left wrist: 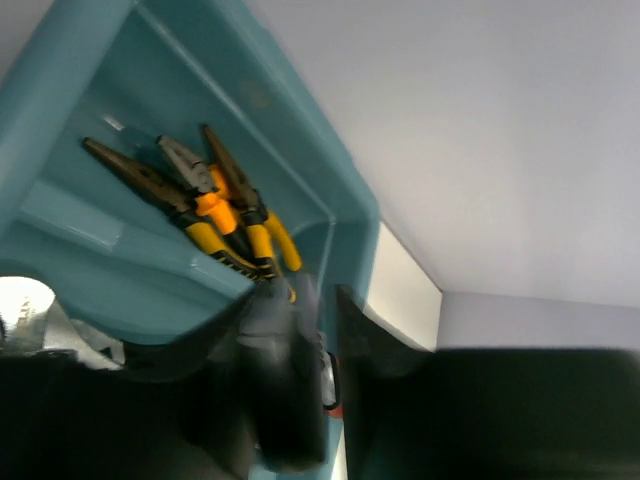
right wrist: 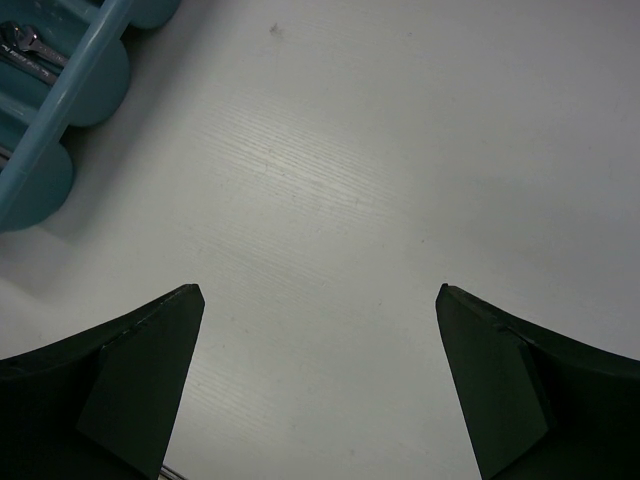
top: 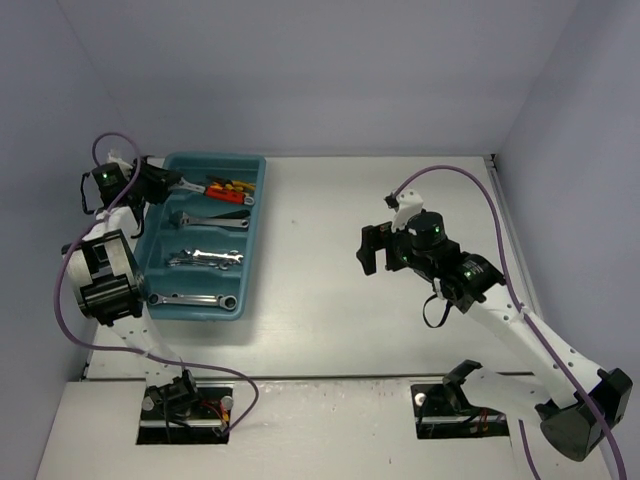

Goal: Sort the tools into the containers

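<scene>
One teal tray (top: 215, 157) has four compartments (top: 200, 275). Three pliers (left wrist: 215, 215) lie in the far one and one silver and one dark tool (top: 212, 218) in the next. The silver wrenches (top: 205, 258) nearer overlap too much to count.

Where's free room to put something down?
Bare table lies between the teal tray and the right gripper, and beyond that gripper toward the far wall. The tray is crowded: tools in every compartment, left gripper at its far-left corner.
</scene>
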### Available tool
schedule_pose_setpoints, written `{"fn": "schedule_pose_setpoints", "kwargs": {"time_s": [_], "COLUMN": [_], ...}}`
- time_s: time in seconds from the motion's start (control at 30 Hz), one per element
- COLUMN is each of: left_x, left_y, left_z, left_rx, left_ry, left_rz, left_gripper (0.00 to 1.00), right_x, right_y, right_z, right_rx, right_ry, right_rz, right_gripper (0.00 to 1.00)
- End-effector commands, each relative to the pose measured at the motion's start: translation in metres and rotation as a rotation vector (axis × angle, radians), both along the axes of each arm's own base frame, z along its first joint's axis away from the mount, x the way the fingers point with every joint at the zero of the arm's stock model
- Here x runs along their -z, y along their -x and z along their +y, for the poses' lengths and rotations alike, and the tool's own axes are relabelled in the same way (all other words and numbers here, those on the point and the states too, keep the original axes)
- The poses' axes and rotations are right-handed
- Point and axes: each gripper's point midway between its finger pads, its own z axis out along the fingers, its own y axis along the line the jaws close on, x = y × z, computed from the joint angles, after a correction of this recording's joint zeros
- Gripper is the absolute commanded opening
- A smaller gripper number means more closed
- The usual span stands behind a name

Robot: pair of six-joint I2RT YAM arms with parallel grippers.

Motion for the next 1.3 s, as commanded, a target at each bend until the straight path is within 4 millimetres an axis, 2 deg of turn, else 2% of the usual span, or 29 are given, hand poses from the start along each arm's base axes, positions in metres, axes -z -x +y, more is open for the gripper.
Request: {"fn": "schedule_pose_setpoints", "kwargs": {"time_s": [0.0, 0.33, 0.5, 0.6, 0.63, 0.73, 0.8, 1.1, 1.27], "left_x": [-0.016, 0.009, 0.011, 0.018, 0.014, 0.017, 0.013, -0.004, -0.03], "left_y": [-0.001, 0.006, 0.016, 0.028, 0.03, 0.045, 0.053, 0.067, 0.07], "left_z": [-0.015, -0.005, 0.006, 0.015, 0.017, 0.02, 0.029, 0.035, 0.037], "left_rx": [0.077, 0.046, -0.003, -0.046, -0.058, -0.078, -0.119, -0.146, -0.149], "left_ry": [-0.106, -0.135, -0.135, -0.184, -0.194, -0.216, -0.259, -0.318, -0.354], "left_rz": [-0.091, -0.014, 0.037, 0.132, 0.14, 0.215, 0.249, 0.294, 0.27], "left_gripper": [0.43, 0.53, 0.56, 0.57, 0.57, 0.58, 0.58, 0.58, 0.58], "right_x": [-0.013, -0.011, -0.011, -0.01, -0.01, -0.008, -0.007, -0.008, -0.015], "right_y": [-0.01, -0.009, -0.01, -0.01, -0.01, -0.01, -0.01, -0.011, -0.012], "right_z": [0.004, 0.006, 0.007, 0.007, 0.007, 0.008, 0.008, 0.008, 0.007], "right_rx": [-0.001, -0.011, -0.016, -0.017, -0.016, -0.02, -0.02, -0.027, -0.022], "right_ry": [-0.025, -0.026, -0.023, -0.021, -0.02, -0.018, -0.018, -0.013, -0.017], "right_rz": [-0.045, -0.037, -0.036, -0.035, -0.036, -0.029, -0.028, -0.033, -0.05], "right_gripper": [1.0, 1.0, 1.0, 1.0, 1.0, 1.0, 1.0, 1.0, 1.0]}}
